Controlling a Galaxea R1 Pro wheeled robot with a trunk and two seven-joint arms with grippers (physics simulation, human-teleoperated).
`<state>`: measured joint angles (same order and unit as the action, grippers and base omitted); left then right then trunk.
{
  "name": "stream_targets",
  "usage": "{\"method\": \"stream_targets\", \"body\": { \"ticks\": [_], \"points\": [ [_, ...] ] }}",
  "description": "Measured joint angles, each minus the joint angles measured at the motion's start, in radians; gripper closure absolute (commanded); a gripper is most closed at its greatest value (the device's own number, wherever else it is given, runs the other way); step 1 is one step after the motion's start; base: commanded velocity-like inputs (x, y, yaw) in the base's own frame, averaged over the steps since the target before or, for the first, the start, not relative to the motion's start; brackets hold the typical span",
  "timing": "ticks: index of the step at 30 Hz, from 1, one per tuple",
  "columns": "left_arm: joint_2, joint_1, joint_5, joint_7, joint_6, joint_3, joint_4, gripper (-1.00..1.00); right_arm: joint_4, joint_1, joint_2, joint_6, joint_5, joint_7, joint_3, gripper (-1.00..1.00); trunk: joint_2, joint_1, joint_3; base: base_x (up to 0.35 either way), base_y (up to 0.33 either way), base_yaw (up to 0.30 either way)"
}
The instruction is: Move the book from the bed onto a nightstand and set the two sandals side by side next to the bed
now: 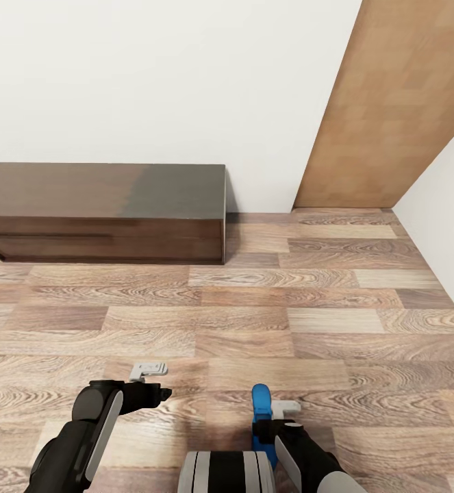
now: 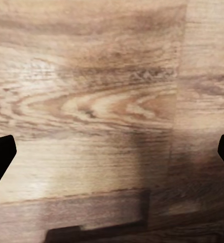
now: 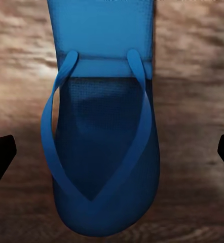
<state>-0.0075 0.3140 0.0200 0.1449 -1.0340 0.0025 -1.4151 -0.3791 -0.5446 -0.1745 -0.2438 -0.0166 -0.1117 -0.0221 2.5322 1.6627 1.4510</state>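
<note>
White wall [image 1: 151, 75] stands ahead of me, plain and matte; a second white wall [image 1: 446, 205] closes the right side; between them leans a broad panel [image 1: 391, 103] of pale wood, its face a faint chequer of grain; the floor [image 1: 288, 308] is wood plank, brown and grey-brown boards with strong swirling grain, laid in staggered rows. Against the far wall sits a long low cabinet [image 1: 103, 212], dark brown and glossy, box-shaped, with a flat top that catches a grey sheen toward its right end.

My left arm [image 1: 83, 438] is black with a grey panel, bent so that the forearm reaches forward and inward; my right arm [image 1: 309, 459] mirrors it, low in the head view, beside my grey-and-black trunk [image 1: 227, 472].

My left jaws [image 1: 159, 394] hold nothing; in the left wrist view the two dark fingertips [image 2: 0, 157] sit wide apart over bare plank. My right jaws [image 1: 262, 418] carry one sandal [image 3: 102, 152], which pokes up bright blue between them in the head view; from the wrist it hangs over the floor, a flat narrow sole of fine mesh texture, rounded at the toe, with smooth V-shaped straps; the black fingertips [image 3: 0, 157] show at either side, well apart from the sole there, so where the grip falls I cannot tell.
</note>
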Motion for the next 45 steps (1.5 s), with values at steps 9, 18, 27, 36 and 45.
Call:
{"method": "stream_targets", "body": {
  "ticks": [9, 18, 27, 36, 45],
  "points": [
    [0.0, 0.0, 0.0, 0.0, 0.0, 0.0, 0.0, -1.0, -0.001, 0.0, 0.0, 0.0, 0.0, 0.002, 0.0, -1.0, 0.0, 0.001, 0.004, 0.0, 0.0, 0.0],
    [0.0, 0.0, 0.0, 0.0, 0.0, 0.0, 0.0, -1.0, -0.001, 0.0, 0.0, 0.0, 0.0, 0.005, 0.0, -1.0, 0.001, 0.003, 0.023, 0.0, 0.0, 0.0],
    [0.0, 0.0, 0.0, 0.0, 0.0, 0.0, 0.0, -1.0, -0.001, -0.001, 0.0, 0.0, 0.0, 0.007, 0.0, -1.0, 0.001, 0.003, 0.023, 0.0, 0.0, 0.0],
    [0.0, 0.0, 0.0, 0.0, 0.0, 0.0, 0.0, -1.0, -0.001, -0.001, 0.0, 0.0, 0.0, 0.008, -0.001, -1.0, 0.001, 0.003, 0.023, 0.0, 0.0, 0.0],
    [0.0, 0.0, 0.0, 0.0, 0.0, 0.0, 0.0, -1.0, -0.001, -0.001, 0.0, 0.0, 0.0, 0.009, -0.001, -1.0, 0.001, 0.003, 0.023, 0.0, 0.0, 0.0]
  ]
}}
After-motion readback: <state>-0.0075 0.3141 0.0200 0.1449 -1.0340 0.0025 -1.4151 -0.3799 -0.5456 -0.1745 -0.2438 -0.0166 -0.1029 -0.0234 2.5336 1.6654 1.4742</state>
